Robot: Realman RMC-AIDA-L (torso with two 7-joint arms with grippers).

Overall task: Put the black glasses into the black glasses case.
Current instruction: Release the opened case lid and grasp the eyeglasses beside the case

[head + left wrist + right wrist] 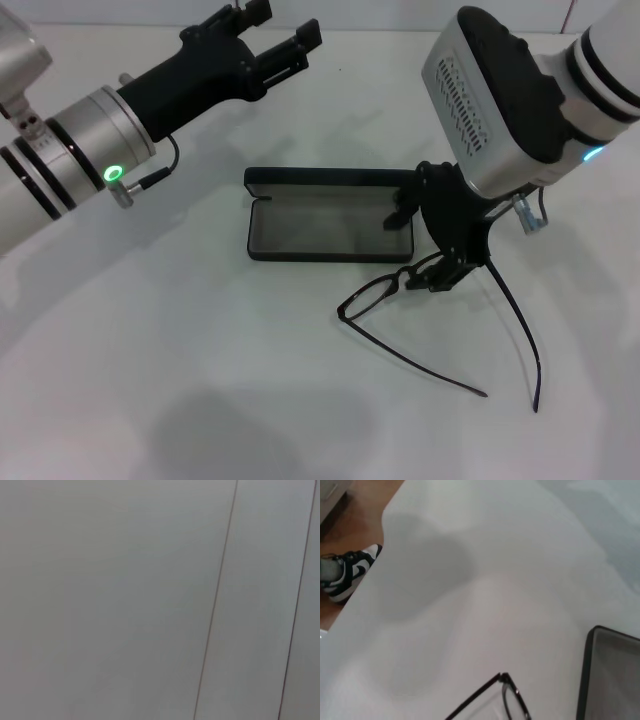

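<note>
Right gripper (432, 277) jaws opening to release black glasses (385, 290) frame beside open black glasses case (330, 225); left gripper (285, 40) jaws wide, parked.

The left wrist camera looks at a plain pale grey surface (110, 600) and almost nothing else. 2 thin dark lines run down it, both leaning a little. 1 line (216, 600) goes from the top edge to the bottom edge. The other line (299, 600) is near the side edge. No fingers show here.
</note>
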